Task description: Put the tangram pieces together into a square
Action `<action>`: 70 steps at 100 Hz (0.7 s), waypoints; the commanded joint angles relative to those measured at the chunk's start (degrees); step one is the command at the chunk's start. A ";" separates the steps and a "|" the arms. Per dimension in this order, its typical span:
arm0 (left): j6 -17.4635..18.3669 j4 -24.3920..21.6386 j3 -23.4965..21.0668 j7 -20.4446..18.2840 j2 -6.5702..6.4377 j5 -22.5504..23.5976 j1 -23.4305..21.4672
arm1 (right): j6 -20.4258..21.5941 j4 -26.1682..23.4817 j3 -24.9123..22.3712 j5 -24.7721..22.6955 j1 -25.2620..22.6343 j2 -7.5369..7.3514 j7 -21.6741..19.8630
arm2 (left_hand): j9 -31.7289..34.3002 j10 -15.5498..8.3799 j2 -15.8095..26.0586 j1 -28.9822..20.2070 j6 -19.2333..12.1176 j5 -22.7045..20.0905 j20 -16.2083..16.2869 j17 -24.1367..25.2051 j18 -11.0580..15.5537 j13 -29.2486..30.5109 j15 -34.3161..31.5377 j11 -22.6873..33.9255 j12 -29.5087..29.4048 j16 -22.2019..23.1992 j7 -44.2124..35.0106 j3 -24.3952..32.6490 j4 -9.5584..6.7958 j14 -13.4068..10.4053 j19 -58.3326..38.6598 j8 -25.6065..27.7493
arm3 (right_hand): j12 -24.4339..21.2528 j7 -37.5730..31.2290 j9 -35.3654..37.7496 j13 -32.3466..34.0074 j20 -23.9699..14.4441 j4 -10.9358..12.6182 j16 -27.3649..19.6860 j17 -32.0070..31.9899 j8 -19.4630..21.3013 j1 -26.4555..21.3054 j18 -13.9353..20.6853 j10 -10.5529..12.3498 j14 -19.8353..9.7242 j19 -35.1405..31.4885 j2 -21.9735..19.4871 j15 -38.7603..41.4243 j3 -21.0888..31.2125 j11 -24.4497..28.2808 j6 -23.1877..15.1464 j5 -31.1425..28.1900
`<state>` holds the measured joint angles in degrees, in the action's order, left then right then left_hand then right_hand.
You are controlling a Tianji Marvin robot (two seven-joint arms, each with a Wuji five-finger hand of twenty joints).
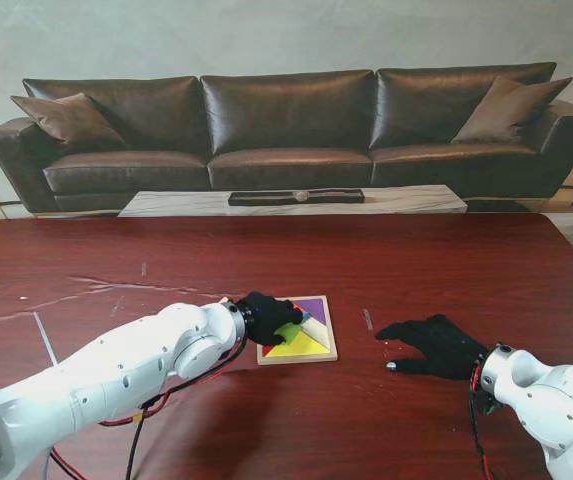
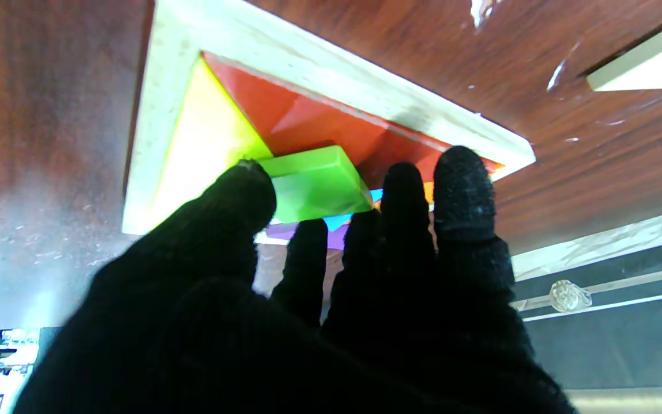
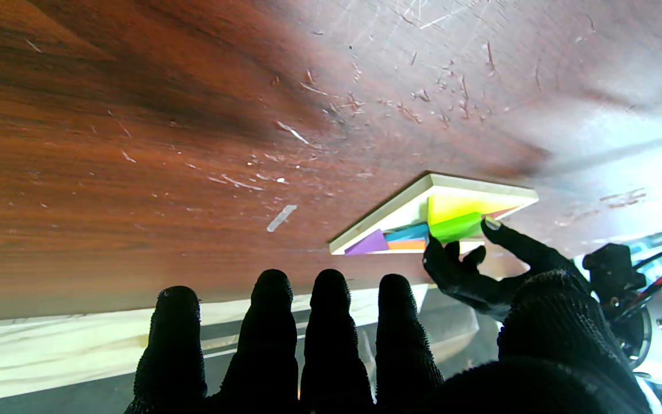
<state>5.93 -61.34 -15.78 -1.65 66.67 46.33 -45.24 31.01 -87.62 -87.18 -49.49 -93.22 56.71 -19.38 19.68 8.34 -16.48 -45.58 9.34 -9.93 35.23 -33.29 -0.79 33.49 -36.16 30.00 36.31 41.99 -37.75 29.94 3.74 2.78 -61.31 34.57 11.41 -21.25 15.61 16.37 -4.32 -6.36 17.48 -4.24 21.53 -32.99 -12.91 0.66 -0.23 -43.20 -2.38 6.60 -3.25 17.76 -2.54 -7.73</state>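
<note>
The wooden tray (image 1: 306,359) lies mid-table and holds a yellow piece (image 1: 302,345), a purple piece (image 1: 314,308) and a red piece (image 2: 319,121). My left hand (image 1: 266,315) reaches over the tray's left side. It is part open around the green piece (image 2: 314,184), pinched between thumb and fingers and tilted above the other pieces. The right wrist view shows the same green piece (image 3: 454,227) at those fingertips, beside blue and orange pieces. My right hand (image 1: 431,345) hovers above the table to the right of the tray, open and holding nothing.
A low white table with a dark tray (image 1: 296,198) and a brown sofa (image 1: 286,125) stand beyond the table's far edge. A small light mark (image 1: 368,319) lies on the wood between the tray and my right hand.
</note>
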 commanded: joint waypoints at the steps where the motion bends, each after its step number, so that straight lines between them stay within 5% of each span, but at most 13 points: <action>1: -0.14 -0.69 0.02 -0.81 -0.59 0.18 -0.17 | -0.07 -0.02 0.28 -0.11 -0.23 0.16 -0.06 | -1.97 1.33 -0.64 -0.04 0.55 1.44 1.11 0.27 -0.40 -1.06 1.43 -1.21 -0.93 -0.69 0.87 -1.03 -0.67 0.52 0.24 -0.84 | -0.21 0.28 0.31 0.54 1.36 1.34 0.25 -0.90 0.07 0.04 -1.02 0.45 -0.86 0.21 -1.36 -0.27 0.31 -0.27 -0.54 2.21; 31: 1.03 2.37 1.48 2.33 0.79 -0.13 0.45 | -0.15 -0.19 0.10 -0.29 -0.42 0.18 0.04 | 0.83 0.82 -1.92 -4.62 0.36 -0.21 -0.50 -3.48 3.83 1.52 -4.71 4.53 2.56 2.76 -3.15 3.58 -0.07 -2.43 1.01 1.42 | -0.21 0.30 0.28 0.55 1.35 1.34 0.25 -0.95 0.06 0.10 -1.09 0.47 -0.82 0.23 -1.38 -0.28 0.29 -0.29 -0.61 2.23; 70: 3.10 6.46 3.30 7.06 4.51 -1.63 1.99 | -0.28 -0.09 0.23 -0.29 -0.29 0.18 0.04 | 2.04 0.12 -0.93 -6.95 -0.20 -0.55 -0.68 -4.57 4.41 2.70 -6.95 6.47 3.73 4.75 -6.03 1.88 0.51 -3.67 1.84 2.07 | -0.22 0.36 0.26 0.57 1.35 1.35 0.25 -0.95 0.04 0.05 -1.05 0.39 -1.00 0.26 -1.42 -0.26 0.33 -0.31 -0.56 2.35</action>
<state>8.48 -55.24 -12.63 4.91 70.13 45.03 -43.73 30.85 -87.51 -87.08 -49.52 -93.20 56.73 -19.35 20.09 9.47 -18.11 -49.20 9.91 -9.31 34.67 -37.26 2.32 34.48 -42.57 34.43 38.54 46.22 -41.46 30.09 4.20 -0.14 -59.92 35.44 11.40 -21.25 15.61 16.37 -4.30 -6.36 17.49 -4.25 21.53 -32.99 -13.34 0.66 -0.23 -43.20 -2.39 6.60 -3.25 17.76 -2.54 -7.73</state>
